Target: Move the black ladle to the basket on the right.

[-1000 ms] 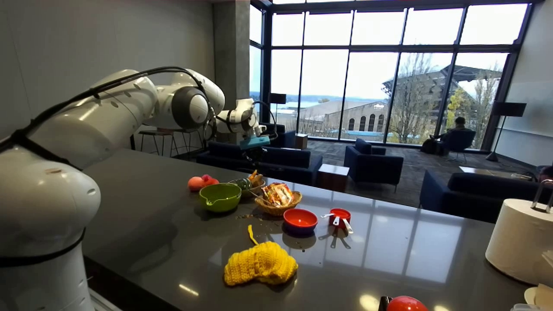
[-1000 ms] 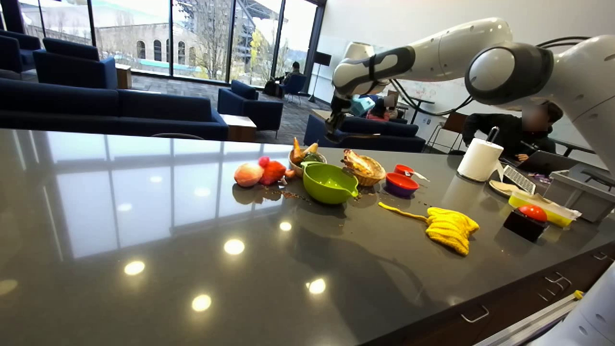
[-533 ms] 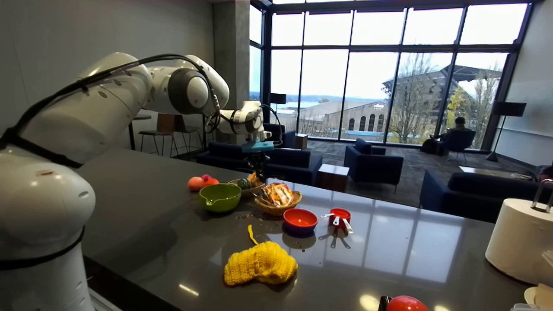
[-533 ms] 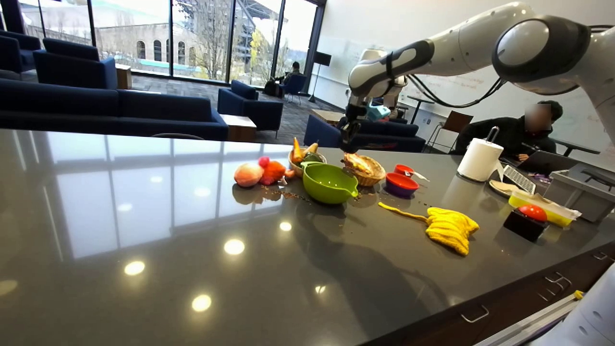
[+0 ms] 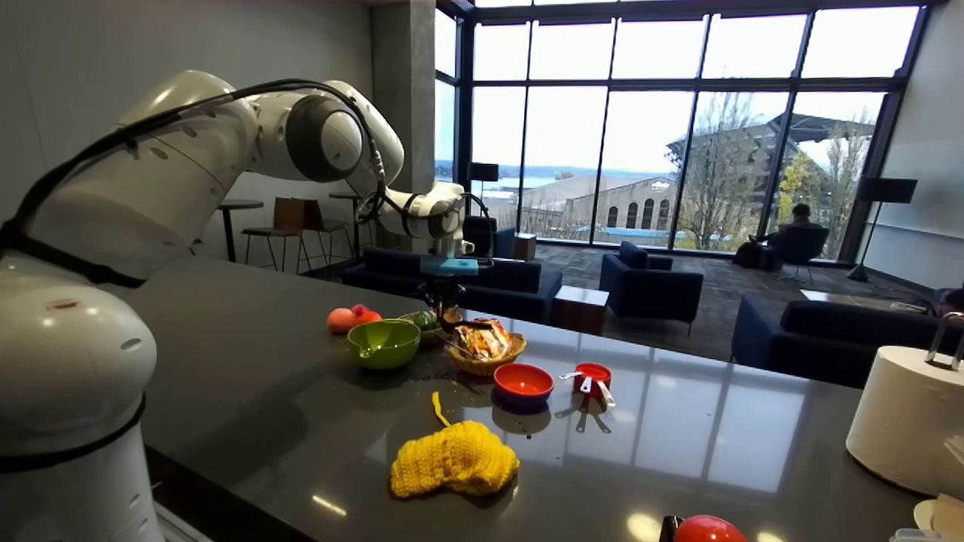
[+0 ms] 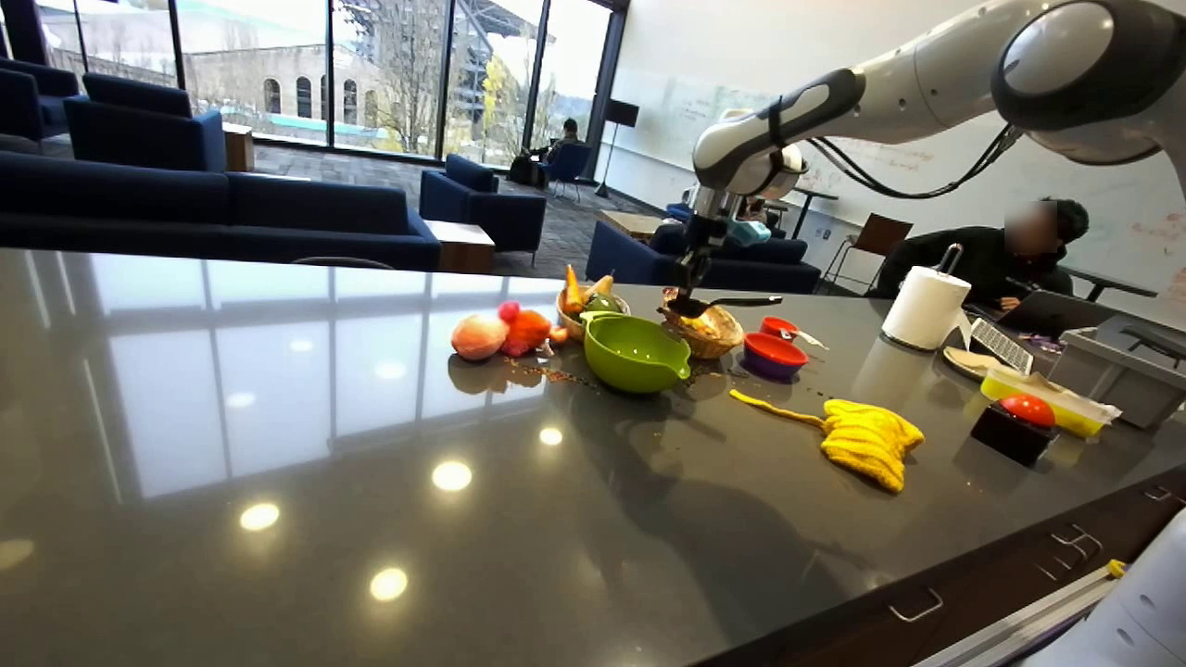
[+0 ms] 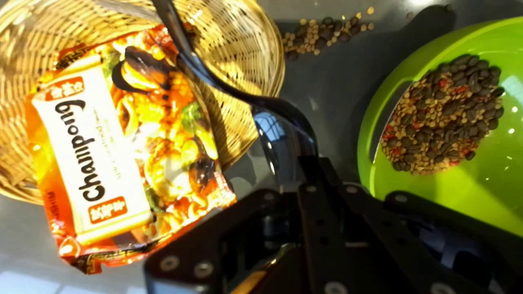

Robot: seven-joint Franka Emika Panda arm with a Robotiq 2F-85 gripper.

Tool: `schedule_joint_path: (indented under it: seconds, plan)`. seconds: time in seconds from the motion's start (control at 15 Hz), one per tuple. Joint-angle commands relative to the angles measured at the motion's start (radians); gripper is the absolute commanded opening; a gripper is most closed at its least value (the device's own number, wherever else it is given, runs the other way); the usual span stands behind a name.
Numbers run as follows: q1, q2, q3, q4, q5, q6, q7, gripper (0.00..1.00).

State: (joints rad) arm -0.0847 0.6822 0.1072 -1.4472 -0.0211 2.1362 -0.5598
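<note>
Wrist view: the black ladle (image 7: pixel 269 103) is glossy along its visible length, its slim handle bending in a shallow S toward the head, which carries bright bluish-grey reflections. The long axis lies diagonally — handle to the upper left and past the top edge, head toward the centre. The gripper (image 7: pixel 318 165) has its fingers drawn together on the head end, hardly any gap visible. The handle crosses above the woven basket (image 7: pixel 261 53) and the noodle packet (image 7: pixel 175 155) lying in it and over its rim; the head sits over the counter (image 7: pixel 322 85) between that basket and the green bowl (image 7: pixel 490 183). In an exterior view, the ladle (image 6: pixel 746 301) is near level, head directly below the gripper, handle pointing toward the paper towel roll (image 6: pixel 925 310). In an exterior view, the ladle (image 5: pixel 473 326) reads as a small dark bar before the packet — handle toward that view's right edge, head merging with the gripper. Contact between ladle and packet cannot be determined from any view.
</note>
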Motion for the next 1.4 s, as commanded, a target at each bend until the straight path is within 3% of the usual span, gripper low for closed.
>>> schedule_joint_path:
  seconds: [0.0,0.73,1.13,1.2,1.33]
  plan:
    - [-0.042,-0.053,0.026,-0.076,0.044,-0.023,-0.075,0.01]
    - [-0.067,0.014,0.024,-0.002,0.065,-0.053,-0.190,0.01]
    - [-0.021,0.084,0.004,0.070,0.035,-0.033,-0.169,0.01]
    - [-0.016,0.094,0.000,0.084,0.029,-0.027,-0.162,0.29]
    - [-0.009,0.101,-0.009,0.101,0.016,-0.008,-0.147,0.34]
